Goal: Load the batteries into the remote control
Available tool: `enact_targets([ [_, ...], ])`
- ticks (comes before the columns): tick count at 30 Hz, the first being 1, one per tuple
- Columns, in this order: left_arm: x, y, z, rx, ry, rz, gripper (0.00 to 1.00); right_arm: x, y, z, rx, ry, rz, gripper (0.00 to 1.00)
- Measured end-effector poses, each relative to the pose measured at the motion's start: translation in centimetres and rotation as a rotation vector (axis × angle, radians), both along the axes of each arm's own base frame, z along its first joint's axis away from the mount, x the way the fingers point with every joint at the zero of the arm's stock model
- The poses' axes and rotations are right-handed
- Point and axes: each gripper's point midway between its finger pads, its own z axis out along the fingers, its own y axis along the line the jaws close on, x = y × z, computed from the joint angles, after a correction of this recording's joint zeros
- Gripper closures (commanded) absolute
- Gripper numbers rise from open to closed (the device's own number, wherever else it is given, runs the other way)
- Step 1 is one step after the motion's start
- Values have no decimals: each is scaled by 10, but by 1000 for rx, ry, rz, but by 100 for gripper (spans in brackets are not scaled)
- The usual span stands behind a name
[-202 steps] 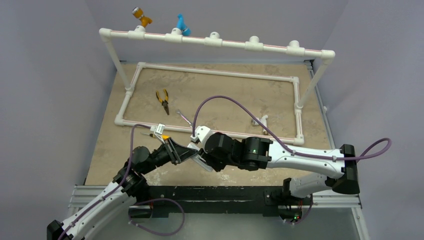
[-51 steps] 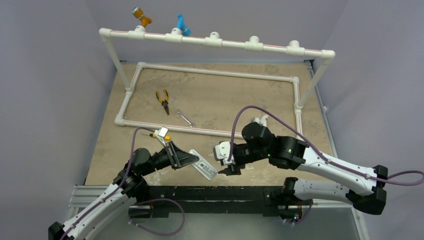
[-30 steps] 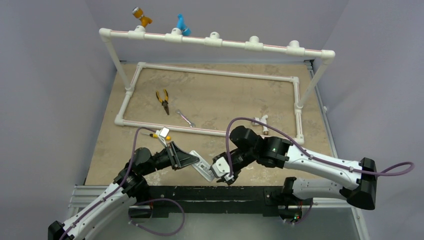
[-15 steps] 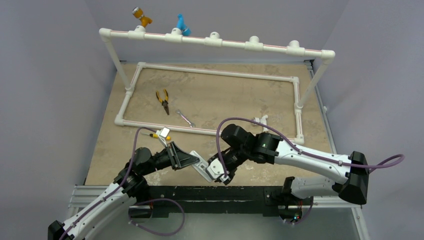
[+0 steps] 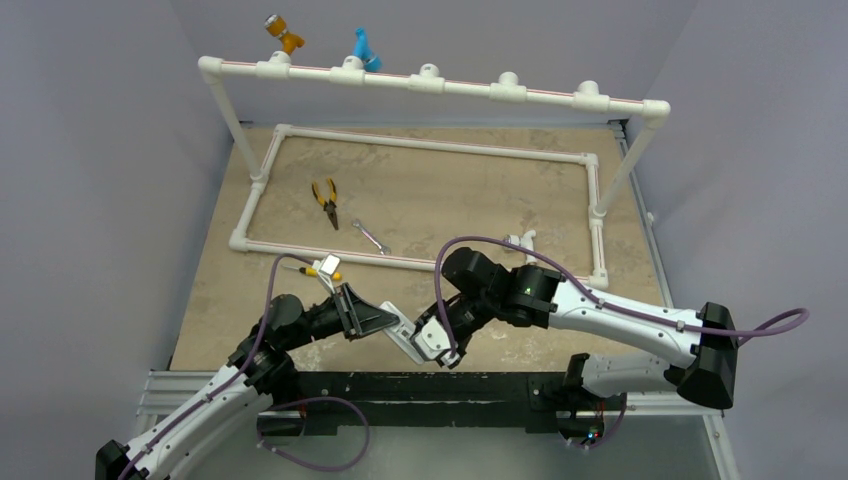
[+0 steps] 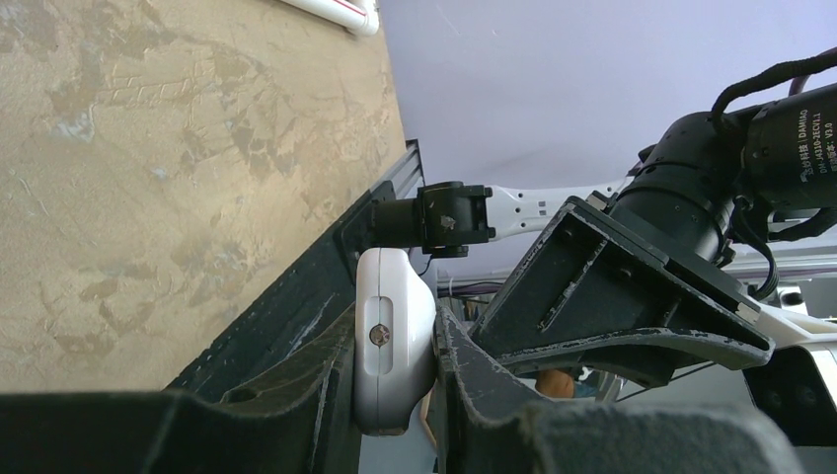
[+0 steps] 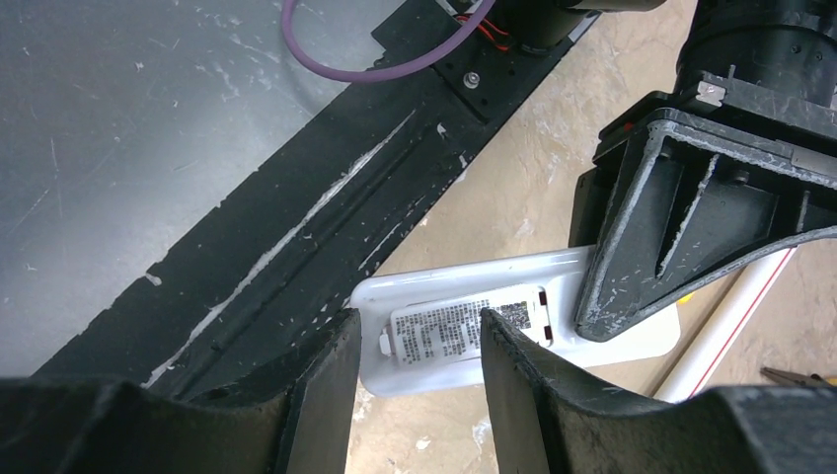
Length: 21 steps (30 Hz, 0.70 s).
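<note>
My left gripper [image 5: 383, 320] is shut on one end of the white remote control [image 5: 406, 333] and holds it well above the table's near edge. In the left wrist view the remote [image 6: 392, 341] stands edge-on between the fingers of the left gripper [image 6: 395, 383]. My right gripper [image 5: 440, 341] is open at the remote's free end. In the right wrist view the right gripper [image 7: 415, 370] is open, its fingers either side of the remote's back [image 7: 464, 331], which shows a printed label in its recess. I see no batteries in either gripper or in the recess.
A yellow-handled screwdriver [image 5: 320, 271] lies behind the left gripper. A silver wrench [image 5: 370, 237] and yellow pliers [image 5: 325, 201] lie inside the white pipe frame [image 5: 430, 146]. Small pale parts [image 5: 520, 241] lie by its right side.
My right gripper has turned and opened wider at the remote's free end. In the last half second almost nothing moved. The left gripper has kept hold of the remote.
</note>
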Motion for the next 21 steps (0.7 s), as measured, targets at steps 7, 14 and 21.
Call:
enact_targets([
  [7, 0, 0, 3, -9, -10, -1, 100, 1, 0, -2, 2, -17, 16, 55],
  [14, 0, 0, 3, -9, -10, -3, 100, 1, 0, -7, -9, -26, 30, 55],
  [21, 0, -1, 3, -9, -11, -5, 100, 2, 0, -8, -10, -33, 37, 57],
])
